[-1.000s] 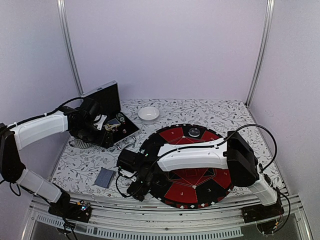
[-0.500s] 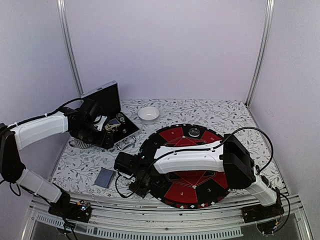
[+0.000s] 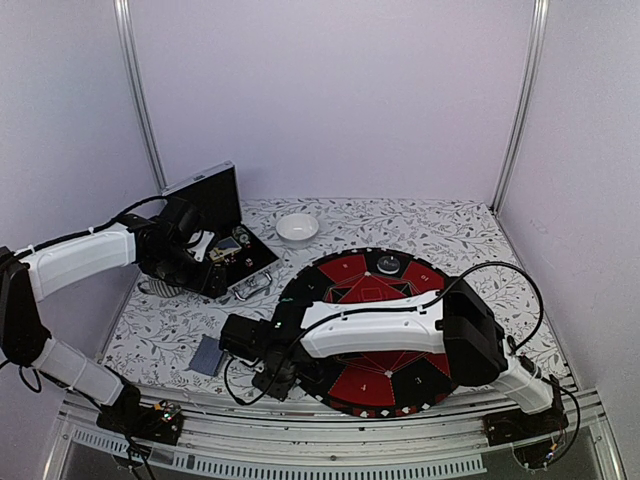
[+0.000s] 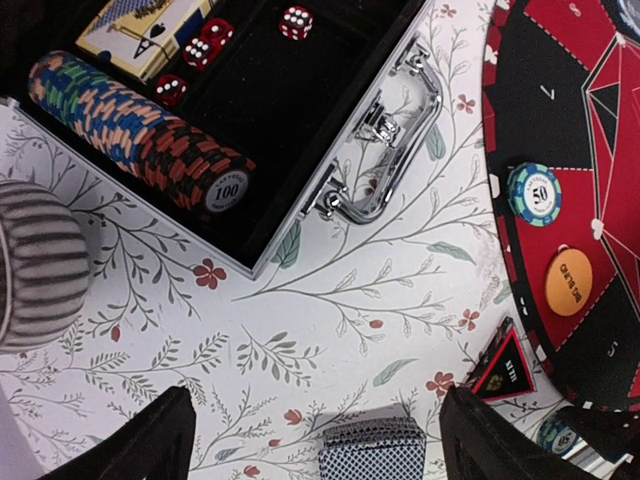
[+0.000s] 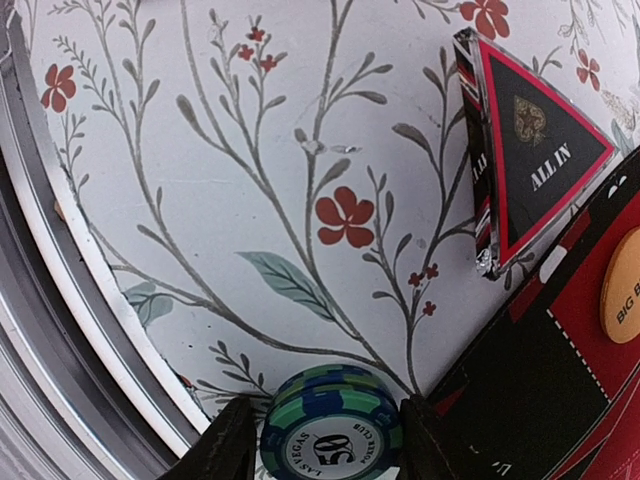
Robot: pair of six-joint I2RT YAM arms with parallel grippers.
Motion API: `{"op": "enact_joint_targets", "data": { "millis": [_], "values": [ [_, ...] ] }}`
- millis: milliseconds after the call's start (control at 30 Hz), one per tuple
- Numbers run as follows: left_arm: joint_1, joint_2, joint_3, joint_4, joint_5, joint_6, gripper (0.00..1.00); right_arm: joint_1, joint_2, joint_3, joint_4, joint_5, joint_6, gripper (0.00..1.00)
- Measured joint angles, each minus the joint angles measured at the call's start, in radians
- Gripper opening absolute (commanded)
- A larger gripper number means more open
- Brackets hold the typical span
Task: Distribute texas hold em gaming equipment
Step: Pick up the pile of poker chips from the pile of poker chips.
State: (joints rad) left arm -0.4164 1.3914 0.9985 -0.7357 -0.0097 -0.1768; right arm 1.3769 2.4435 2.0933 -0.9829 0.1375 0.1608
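Floral tabletop [image 3: 450, 225] bearing a round felt mat [image 3: 345, 268] and an open silver case [image 4: 290, 225]. The left fingers [image 4: 160, 440] stand wide apart. A card deck [image 4: 372, 450] lies on the tabletop. The right fingers [image 5: 232, 445] clamp a green-blue poker chip [image 5: 330, 425] beside the mat's rim.

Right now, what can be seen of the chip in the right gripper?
The chip is a round, plastic-looking disc with green and blue edge stripes and a pale centre label reading LAS VEGAS, 50, POKER CLUB. Its face is turned to the wrist camera, its lower part cut off by the frame. The right gripper holds it, one finger against each side. Behind it lie the floral cloth and the mat edge; contact with them cannot be told.
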Motion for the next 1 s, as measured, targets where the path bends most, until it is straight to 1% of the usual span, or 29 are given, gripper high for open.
{"op": "enact_joint_targets", "data": {
  "millis": [233, 300, 400, 500, 600, 667, 733, 767, 1000],
  "values": [
    [0.000, 0.000, 0.000, 0.002, 0.000, 0.005, 0.87, 0.006, -0.002, -0.009, 0.000, 0.007, -0.001, 0.52],
    [0.000, 0.000, 0.000, 0.002, 0.000, 0.008, 0.87, 0.006, -0.010, -0.024, 0.004, 0.010, -0.002, 0.51],
    [0.000, 0.000, 0.000, 0.002, 0.000, 0.008, 0.87, 0.006, -0.015, -0.035, 0.015, 0.011, -0.005, 0.43],
    [0.000, 0.000, 0.000, 0.002, 0.000, 0.009, 0.87, 0.006, -0.016, -0.039, 0.021, 0.011, -0.011, 0.31],
    [0.000, 0.000, 0.000, 0.005, 0.000, 0.009, 0.87, 0.009, -0.017, -0.039, 0.024, 0.012, -0.016, 0.26],
    [0.000, 0.000, 0.000, 0.006, 0.000, 0.009, 0.87, 0.010, -0.017, -0.039, 0.023, 0.014, -0.017, 0.21],
    [0.000, 0.000, 0.000, 0.008, 0.000, 0.009, 0.87, 0.010, -0.017, -0.038, 0.023, 0.018, -0.017, 0.06],
    [0.000, 0.000, 0.000, 0.009, 0.000, 0.010, 0.87, 0.010, -0.017, -0.037, 0.022, 0.019, -0.016, 0.03],
    [0.000, 0.000, 0.000, 0.014, 0.000, 0.010, 0.87, -0.004, -0.022, -0.034, 0.037, 0.005, -0.016, 0.02]
  ]
}}
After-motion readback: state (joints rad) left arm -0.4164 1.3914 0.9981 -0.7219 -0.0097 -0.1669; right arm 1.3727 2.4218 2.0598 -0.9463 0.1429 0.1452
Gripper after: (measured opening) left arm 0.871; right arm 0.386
